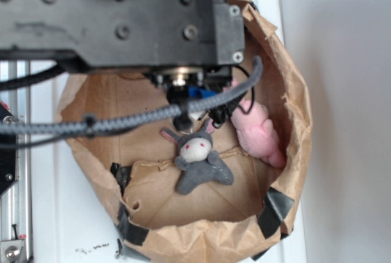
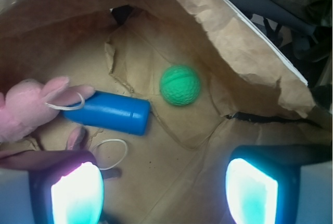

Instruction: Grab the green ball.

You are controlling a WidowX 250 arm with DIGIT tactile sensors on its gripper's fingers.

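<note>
In the wrist view the green ball (image 2: 180, 85), mint-green and dimpled, lies on the brown paper floor of the bag. My gripper (image 2: 164, 193) is open. Its two glowing fingertips stand wide apart at the bottom of the frame, over bare paper, with nothing between them. The ball sits ahead of the gripper, slightly right of centre and apart from both fingers. In the exterior view the black arm (image 1: 122, 18) reaches down into the bag and hides the ball.
A blue cylinder (image 2: 112, 112) lies left of the ball, touching a pink plush (image 2: 26, 107). A white string loop (image 2: 110, 153) lies near the left fingertip. The paper bag's walls (image 2: 244, 41) rise all round. A grey plush bunny (image 1: 197, 159) lies on the bag floor.
</note>
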